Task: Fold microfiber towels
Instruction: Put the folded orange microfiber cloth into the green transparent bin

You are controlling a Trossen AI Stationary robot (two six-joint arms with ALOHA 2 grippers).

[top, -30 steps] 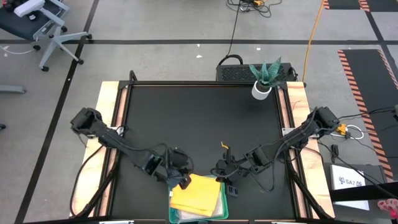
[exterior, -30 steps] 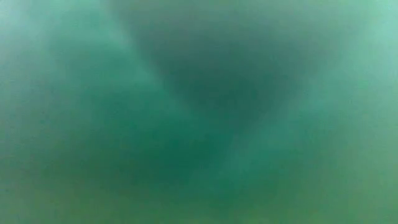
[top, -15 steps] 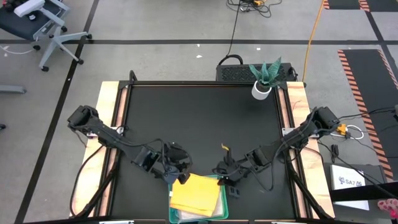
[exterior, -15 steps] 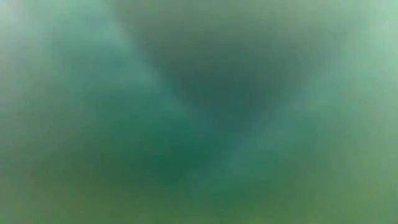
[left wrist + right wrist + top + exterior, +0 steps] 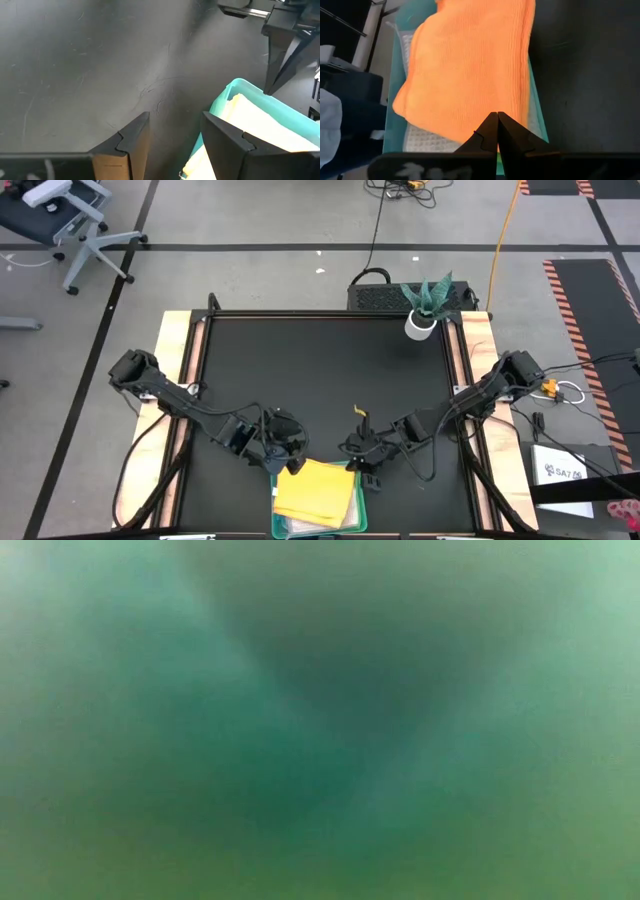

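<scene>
A folded yellow-orange towel (image 5: 314,492) topped the teal tray (image 5: 281,525), nearly finished; left gripper (image 5: 283,468) fingers open beside it, right gripper (image 5: 366,474) fingers closed, empty.

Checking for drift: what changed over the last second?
Left gripper moved from over the tray's corner back toward the table middle, open. Right gripper stayed by the tray's corner, shut, empty. Yellow-orange towel stayed on the tray.
</scene>
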